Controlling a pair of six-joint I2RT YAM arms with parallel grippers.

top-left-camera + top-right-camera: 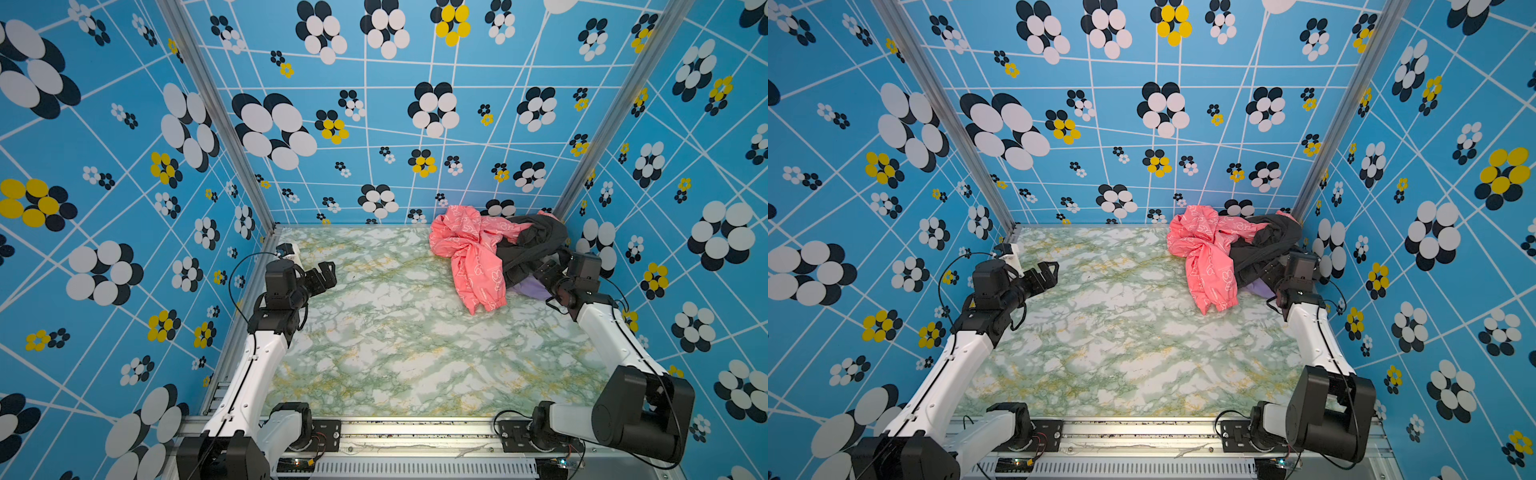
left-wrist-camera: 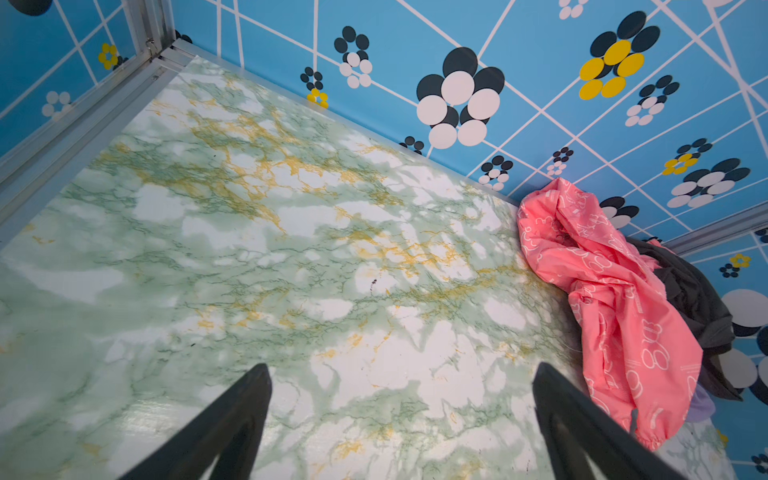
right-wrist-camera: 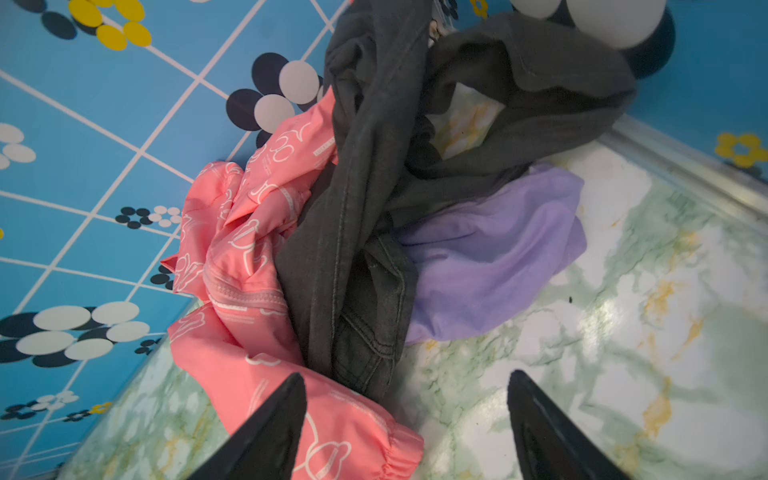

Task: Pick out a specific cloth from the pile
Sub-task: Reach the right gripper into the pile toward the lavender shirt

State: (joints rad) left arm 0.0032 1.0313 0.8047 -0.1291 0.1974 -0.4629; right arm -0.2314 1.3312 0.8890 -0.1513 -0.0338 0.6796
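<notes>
left gripper (image 2: 401, 368): parked over the left edge of the table (image 1: 374, 340), fingers wide apart, empty, well apart from the clothes. Middle of the table is bare. pile (image 1: 498, 249) sits in the far right corner. Its left part is the pink garment (image 1: 469, 257), one sleeve trailing toward the front edge. The black trousers (image 1: 528, 245) are right of that, draped across the heap. The cloth (image 3: 490, 253), plain lavender, lies at the pile's near right side on the table, its upper edge tucked under the trousers. right gripper (image 3: 406, 374) hovers just beside it, fingers apart, nothing between them. Status: nothing picked yet, so the whole job is left: close on lavender only, pull it clear of the heap. Blockers, my read: the trousers overlap the cloth and may drag along, the pink garment's cuff lies below one finger, and the right wall (image 1: 665, 208) is close, so there's little room to swing.
</notes>
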